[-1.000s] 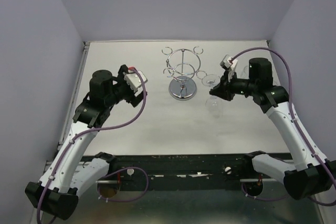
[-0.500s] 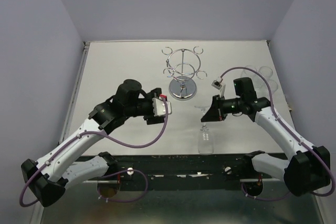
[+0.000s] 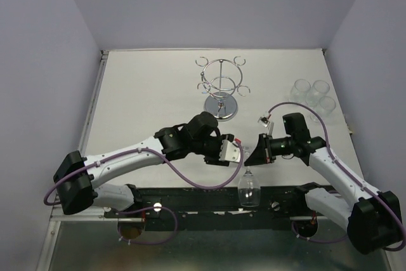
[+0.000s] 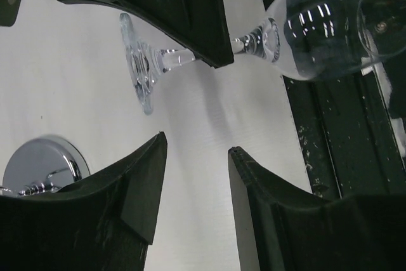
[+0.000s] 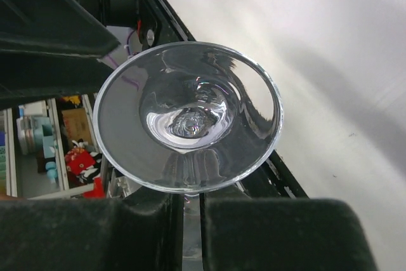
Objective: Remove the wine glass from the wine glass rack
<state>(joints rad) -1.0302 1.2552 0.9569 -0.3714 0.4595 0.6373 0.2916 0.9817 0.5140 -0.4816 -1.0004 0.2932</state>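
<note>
The wine glass [image 3: 248,186] is off the rack and lies roughly horizontal, its bowl out over the table's near edge. My right gripper [image 3: 252,157] is shut on its stem. In the right wrist view the round foot [image 5: 190,115] fills the middle, with the stem pinched between my gripper [image 5: 192,202]. My left gripper [image 3: 235,153] is open and empty, just left of the stem. The left wrist view shows my left gripper [image 4: 196,147] below the glass [image 4: 317,30], apart from it. The chrome wine glass rack [image 3: 220,90] stands at the back middle with no glass on it.
Three clear tumblers [image 3: 312,94] stand at the back right. The rack's shiny base [image 4: 39,166] shows at the lower left of the left wrist view. The black rail [image 3: 190,195] runs along the near edge. Purple walls close in the left, back and right.
My left arm swung from the left side across to just beside the glass stem. My right gripper carried the glass away from the rack toward the near edge, bowl now past it.
</note>
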